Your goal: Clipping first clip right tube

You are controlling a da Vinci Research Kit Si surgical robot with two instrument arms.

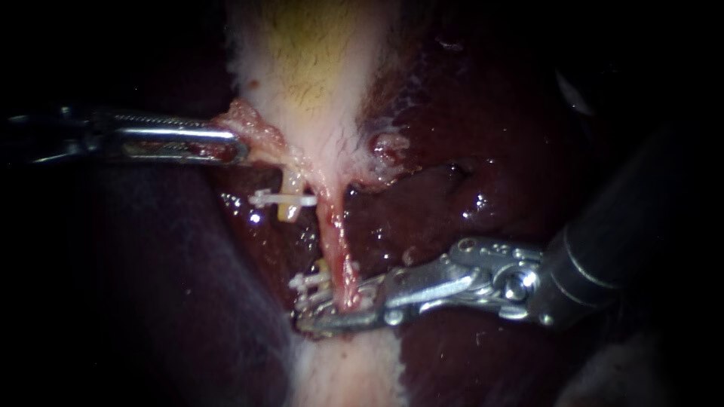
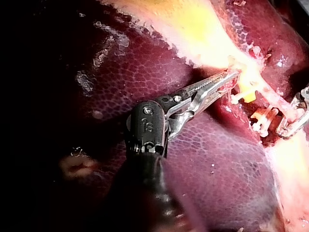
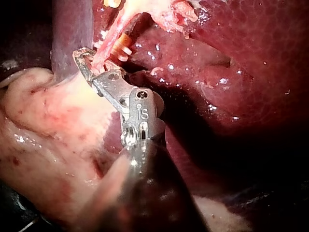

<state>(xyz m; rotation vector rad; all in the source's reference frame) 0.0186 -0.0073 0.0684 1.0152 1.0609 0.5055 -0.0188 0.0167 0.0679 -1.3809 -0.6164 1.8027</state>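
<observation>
Here the right instrument (image 1: 332, 305) has its hand, two slim steel jaws, standing apart astride the thin pink right tube (image 1: 332, 234). The tube passes between the jaws with its long axis square to them and runs ahead toward the pale yellowish gallbladder (image 1: 309, 68). Farther up, the left instrument (image 1: 235, 147) has its hand clenched on a ragged pale pink fringe of tissue (image 1: 249, 124). To my eye, the right hand is the nearer one and need only close squarely.

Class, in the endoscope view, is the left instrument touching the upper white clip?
No: the left instrument grips tissue above the upper white clip, clear of it.
</observation>
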